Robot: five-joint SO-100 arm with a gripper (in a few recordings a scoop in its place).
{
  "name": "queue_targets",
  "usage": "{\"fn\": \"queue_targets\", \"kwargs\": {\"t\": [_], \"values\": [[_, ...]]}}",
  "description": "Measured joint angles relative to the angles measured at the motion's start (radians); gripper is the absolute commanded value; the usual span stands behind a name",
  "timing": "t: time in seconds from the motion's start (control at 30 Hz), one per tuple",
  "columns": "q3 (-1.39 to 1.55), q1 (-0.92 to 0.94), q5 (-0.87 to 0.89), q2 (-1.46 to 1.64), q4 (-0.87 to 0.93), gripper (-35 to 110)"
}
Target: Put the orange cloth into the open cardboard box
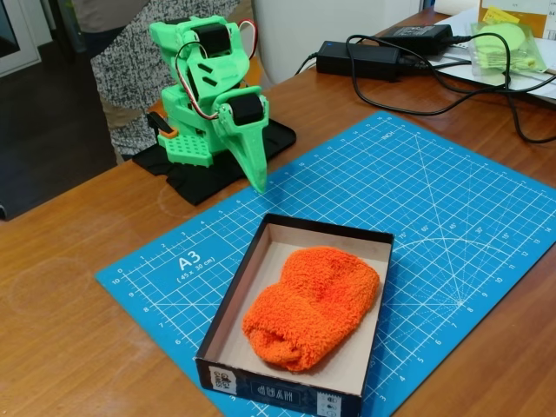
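- Nearest, the orange cloth (314, 304) lies bunched inside the open cardboard box (233, 300), filling most of its beige floor; the job looks done.
- The cloth appears light, soft and fluffy, unlikely to slip or break; its raised middle fold would be the easiest place to pinch.
- The box sits on a blue cutting mat (434, 200) on the wooden desk (61, 287).
- Farther back, left, the green arm's pincer (255, 178) points down at the mat, together and holding nothing.
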Motion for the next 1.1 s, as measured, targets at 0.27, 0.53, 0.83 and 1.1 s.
{"fn": "queue_targets", "kwargs": {"t": [0.27, 0.53, 0.83, 1.1], "values": [[0.0, -0.006, 0.0, 0.0, 0.017, 0], [0.0, -0.005, -0.006, 0.002, 0.021, 0], [0.0, -0.006, -0.005, 0.002, 0.021, 0], [0.0, 0.015, -0.005, 0.002, 0.021, 0]]}}
